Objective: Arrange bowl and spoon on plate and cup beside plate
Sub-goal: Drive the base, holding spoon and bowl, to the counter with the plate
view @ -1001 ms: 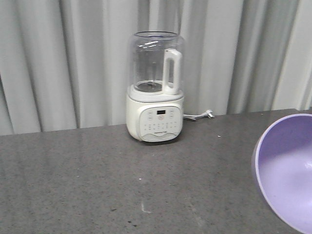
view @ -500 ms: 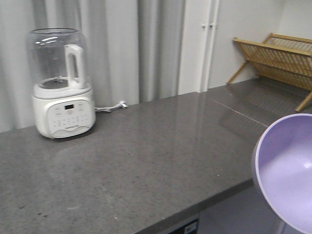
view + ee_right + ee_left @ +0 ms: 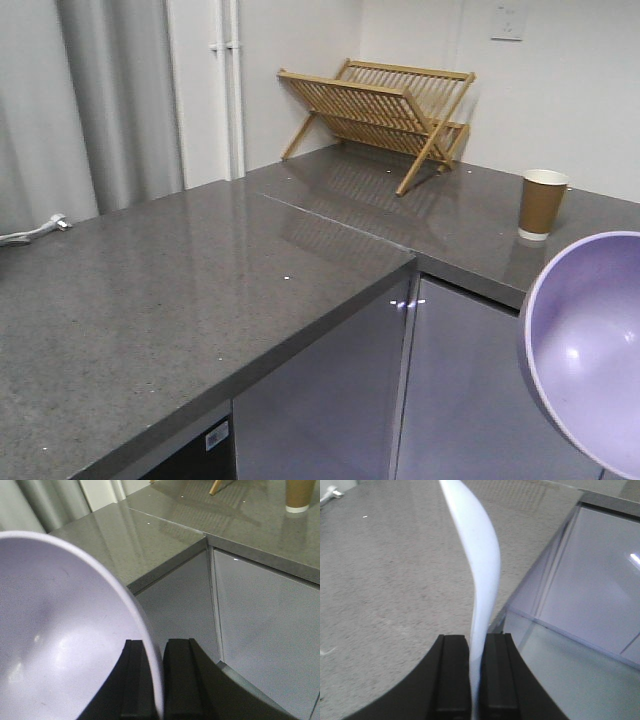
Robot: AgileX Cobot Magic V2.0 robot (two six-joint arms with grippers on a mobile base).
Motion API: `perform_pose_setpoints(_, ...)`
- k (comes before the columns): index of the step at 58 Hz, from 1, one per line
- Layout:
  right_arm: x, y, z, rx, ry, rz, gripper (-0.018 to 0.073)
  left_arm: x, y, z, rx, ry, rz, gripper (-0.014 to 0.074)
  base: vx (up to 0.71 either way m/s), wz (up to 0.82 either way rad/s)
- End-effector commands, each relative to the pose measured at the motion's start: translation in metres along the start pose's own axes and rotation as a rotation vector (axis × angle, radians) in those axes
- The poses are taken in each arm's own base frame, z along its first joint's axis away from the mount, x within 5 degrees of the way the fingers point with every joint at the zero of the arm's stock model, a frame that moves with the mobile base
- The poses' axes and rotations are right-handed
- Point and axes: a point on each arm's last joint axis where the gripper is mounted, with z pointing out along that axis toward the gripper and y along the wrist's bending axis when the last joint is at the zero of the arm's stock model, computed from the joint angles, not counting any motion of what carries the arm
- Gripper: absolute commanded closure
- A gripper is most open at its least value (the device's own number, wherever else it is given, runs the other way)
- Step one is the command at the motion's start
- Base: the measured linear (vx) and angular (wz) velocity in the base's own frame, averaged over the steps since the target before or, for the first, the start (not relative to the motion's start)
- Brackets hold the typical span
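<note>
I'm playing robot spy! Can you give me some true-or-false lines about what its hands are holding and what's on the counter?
The right gripper pinches the purple bowl by its rim. True.
The cup lies tipped over. False: it stands upright on the counter.
The left gripper is empty. False: it is shut on the pale blue plate.
A wooden rack stands on the counter. True.
</note>
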Motion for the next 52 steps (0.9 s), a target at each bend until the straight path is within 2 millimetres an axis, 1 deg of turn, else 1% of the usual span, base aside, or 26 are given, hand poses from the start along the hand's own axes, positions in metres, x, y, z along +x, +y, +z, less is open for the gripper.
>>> perform_pose_setpoints(1,-0.0132,0.0027,-0.0058,0.002,-0.096,0.007,0.0568,-0.0137,-0.0014,-0.0076,0.007,-0.106,-0.012,0.0596,-0.07,-0.39)
perform_pose_setpoints(26,-0.0126,0.003,-0.0057,-0.001,-0.09,0.006,0.0568,-0.0136,-0.0014,-0.0076,0.008,-0.105,-0.012,0.0596,-0.01,-0.38)
perform_pose_setpoints(52,-0.0123,0.0032,-0.0057,-0.003,-0.086,0.006,0.0568,-0.0136,-0.0014,-0.0076,0.008,-0.105,-0.012,0.0596,0.14,-0.4)
